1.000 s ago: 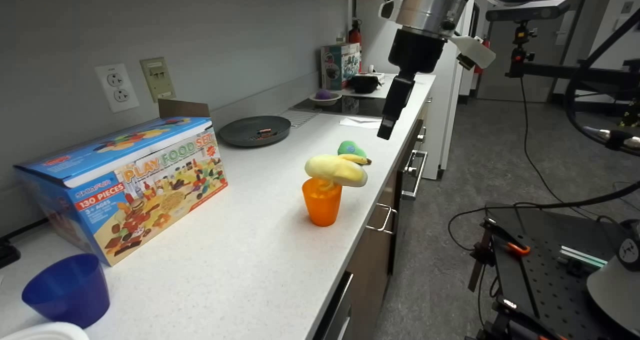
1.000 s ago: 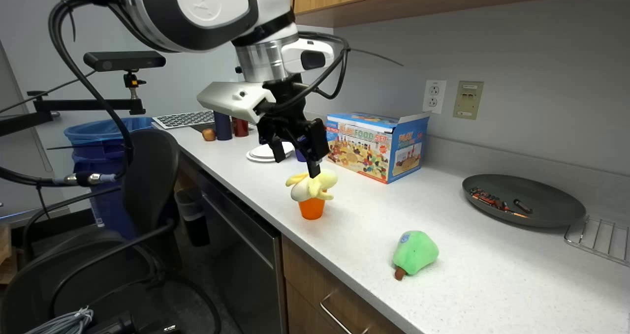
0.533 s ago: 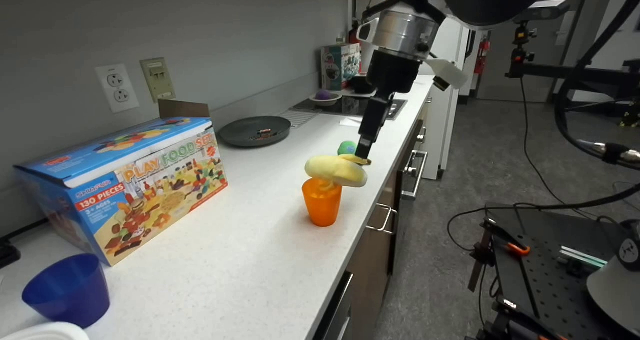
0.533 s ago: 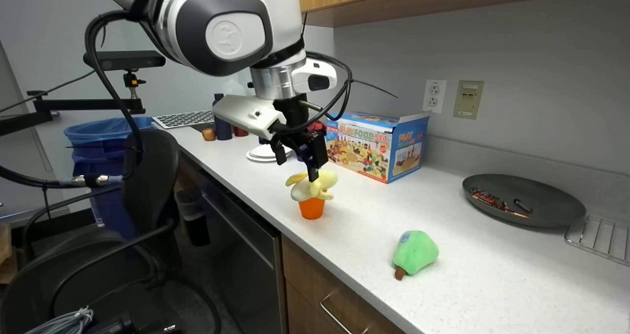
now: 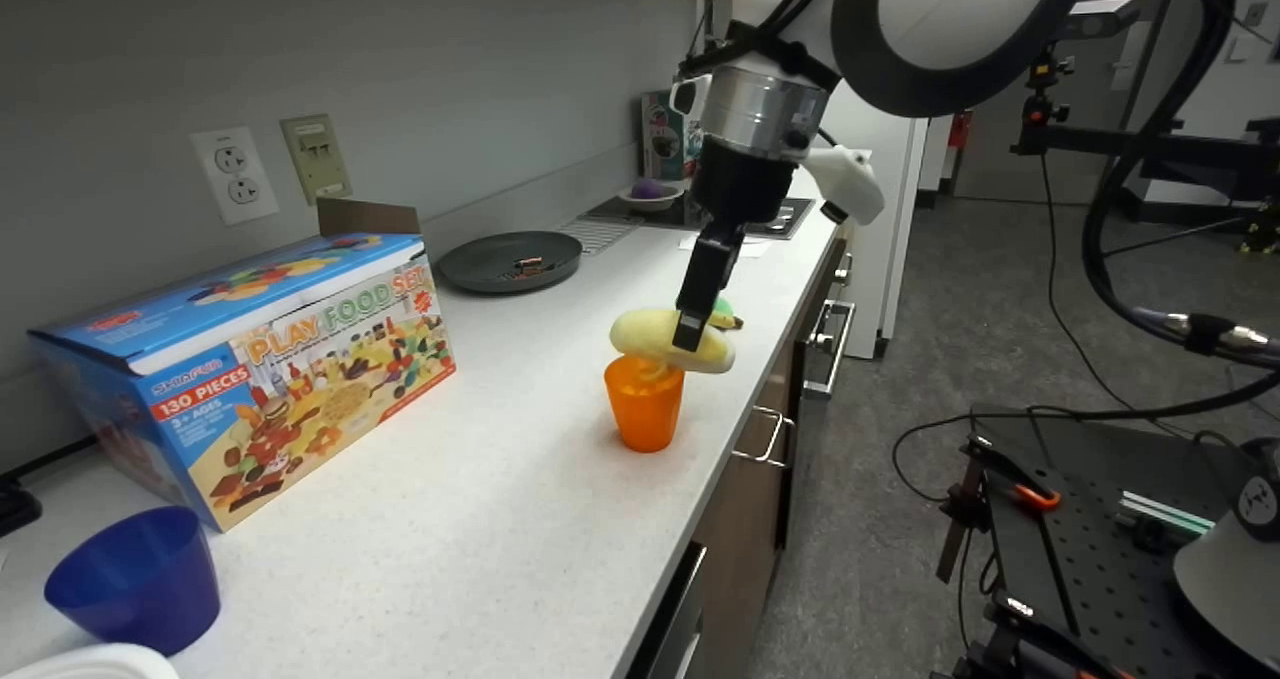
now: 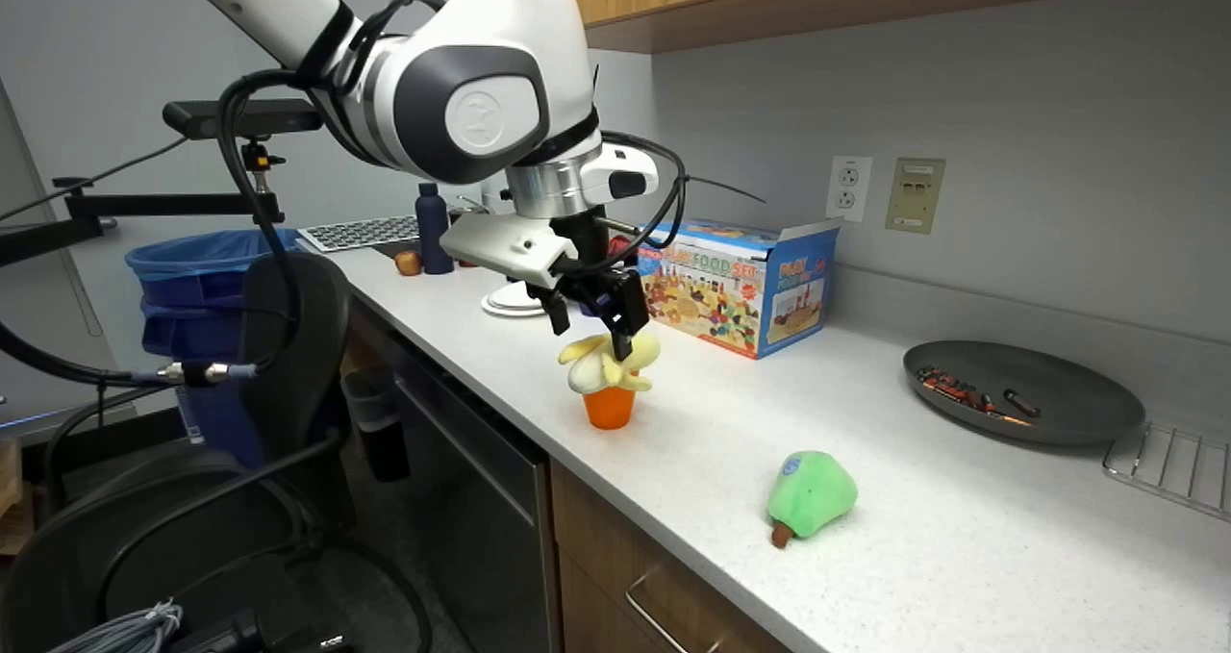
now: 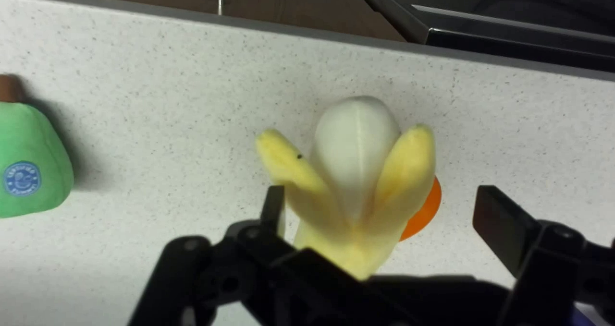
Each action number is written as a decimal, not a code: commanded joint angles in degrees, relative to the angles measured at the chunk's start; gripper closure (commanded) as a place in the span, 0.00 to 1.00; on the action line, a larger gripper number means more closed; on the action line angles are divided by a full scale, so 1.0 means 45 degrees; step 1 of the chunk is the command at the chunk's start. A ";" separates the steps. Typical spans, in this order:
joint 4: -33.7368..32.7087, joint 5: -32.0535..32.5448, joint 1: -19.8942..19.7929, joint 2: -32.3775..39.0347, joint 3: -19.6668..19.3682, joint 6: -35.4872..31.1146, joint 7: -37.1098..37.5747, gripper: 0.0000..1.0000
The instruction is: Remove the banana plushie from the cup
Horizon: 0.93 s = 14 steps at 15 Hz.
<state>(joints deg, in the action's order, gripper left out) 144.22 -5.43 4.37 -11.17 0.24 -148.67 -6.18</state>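
The yellow banana plushie (image 5: pixel 645 334) sits on top of the orange cup (image 5: pixel 645 404), its peel parts spread out over the rim. Both show in the other exterior picture too, plushie (image 6: pixel 589 372) above cup (image 6: pixel 609 410), upright near the counter's front edge. In the wrist view the plushie (image 7: pixel 358 158) covers most of the cup; only a strip of orange (image 7: pixel 425 211) shows. My gripper (image 7: pixel 379 208) is open, one finger close beside the plushie's left side, the other apart on the right. In an exterior view the gripper (image 6: pixel 591 338) is tilted, its fingers at the plushie's height. Whether they touch it is unclear.
A green plush toy (image 6: pixel 813 494) lies on the counter, also at the wrist view's left edge (image 7: pixel 33 158). A play food box (image 5: pixel 320 379), a dark pan (image 5: pixel 510 264) and a dark blue cup (image 5: pixel 135 579) stand on the counter. The counter's front edge (image 7: pixel 307 30) runs close by.
My gripper has moved down and toward the banana plushie, fingers staying open. The plushie, the cup and the green toy have not moved.
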 commanded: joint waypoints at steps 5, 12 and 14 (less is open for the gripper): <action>-0.0667 0.1975 -0.0461 0.0943 0.0285 -0.0157 0.1413 0.42; -0.0600 0.1179 -0.0440 0.0578 0.0023 -0.0054 0.1037 0.94; -0.0656 0.0779 -0.0413 0.0209 -0.0075 0.0005 0.0867 1.00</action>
<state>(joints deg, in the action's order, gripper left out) 141.82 0.75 2.86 -8.02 0.24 -148.82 -1.03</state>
